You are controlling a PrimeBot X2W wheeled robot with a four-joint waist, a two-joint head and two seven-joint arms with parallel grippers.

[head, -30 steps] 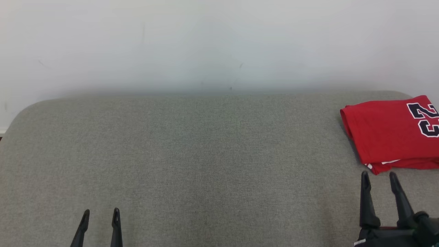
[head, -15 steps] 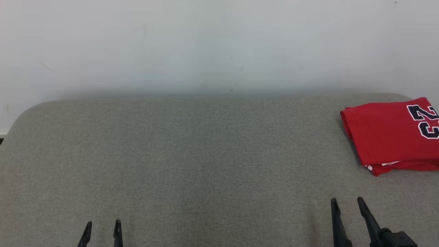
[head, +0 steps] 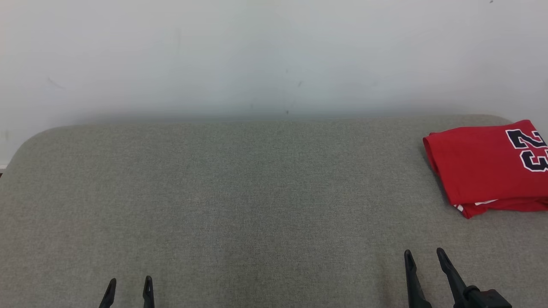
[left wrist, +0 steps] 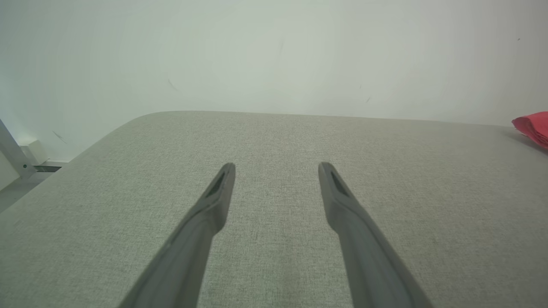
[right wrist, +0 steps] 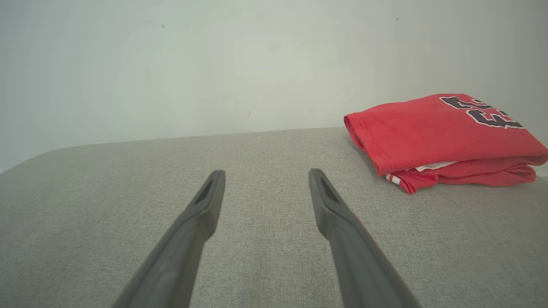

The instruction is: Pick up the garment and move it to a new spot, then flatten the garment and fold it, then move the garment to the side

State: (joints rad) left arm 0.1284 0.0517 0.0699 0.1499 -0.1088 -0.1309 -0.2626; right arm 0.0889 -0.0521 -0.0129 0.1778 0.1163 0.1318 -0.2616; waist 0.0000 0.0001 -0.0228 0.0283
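1. While both arms sit low at the near edge of the grey fabric cushion point(head: 257, 192), the garment point(head: 479, 167) lies folded at the cushion's far right. It is close to the back edge by the wall point(head: 274, 55), and the head view's right border crops it.
2. Garment state: compact red stack, black 23 face up, a bit of white and striped trim poking out of the near lower layer. The rounded fold edge faces the cushion's centre.
3. Left gripper point(head: 130, 280): fingers spread wide, nothing between them, tips over bare cushion. Well apart from the garment.
4. Right gripper point(head: 423, 251): same, spread wide and empty. The garment is ahead of it and off to its right, near but not touching.
5. Key relation: the right arm is clearly the nearer one. The stack's long axis looks to run left-right across the cushion, slightly skewed, but the cropped end makes that uncertain.
6. Judgement: folded and parked at the side, so the task looks about done. If a re-seat is needed, the right arm should take it at the near layered edge. Risk: catching only the top layer and undoing the fold.
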